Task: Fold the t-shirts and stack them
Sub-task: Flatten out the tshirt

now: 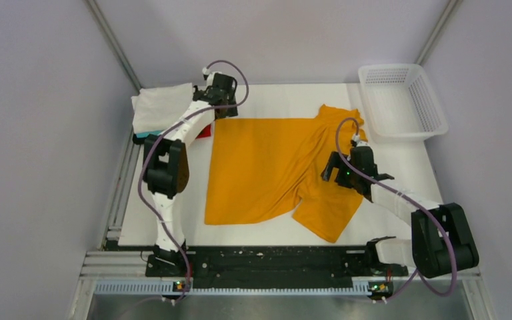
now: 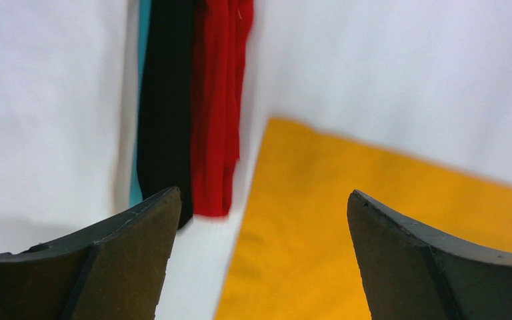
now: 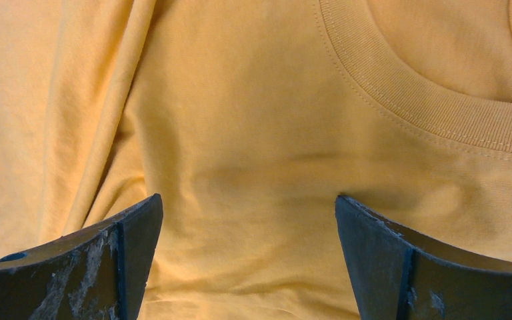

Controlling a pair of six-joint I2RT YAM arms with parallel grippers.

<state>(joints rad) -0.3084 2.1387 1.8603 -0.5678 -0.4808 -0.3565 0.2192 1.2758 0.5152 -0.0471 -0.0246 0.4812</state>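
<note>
White-covered table (image 1: pixel 253 233) is seen between grey walls, with a white plastic mesh basket (image 1: pixel 403 100) at the far right corner. A plain orange-yellow cotton t-shirt (image 1: pixel 260 167) is laid across the middle of the table. Its left half is flat; its right half is bunched, with the sleeves crumpled. A stack of folded shirts is placed at the far left: white folded tee (image 1: pixel 163 107) on top, with teal (image 2: pixel 139 100), black (image 2: pixel 167 100) and red (image 2: pixel 217 100) edges showing.

The left claw (image 2: pixel 263 192) is spread and nothing is pinched; it is held over the shirt's far-left corner, just beside the stack. The right claw (image 3: pixel 248 197) is also spread and empty, low over the cloth near the ribbed collar (image 3: pixel 427 107).

Step is judged as flattening before the first fold. The bunched right side should be pulled out smooth first. The corner should be pinched through both layers, and the stack's red edge should not be caught.
</note>
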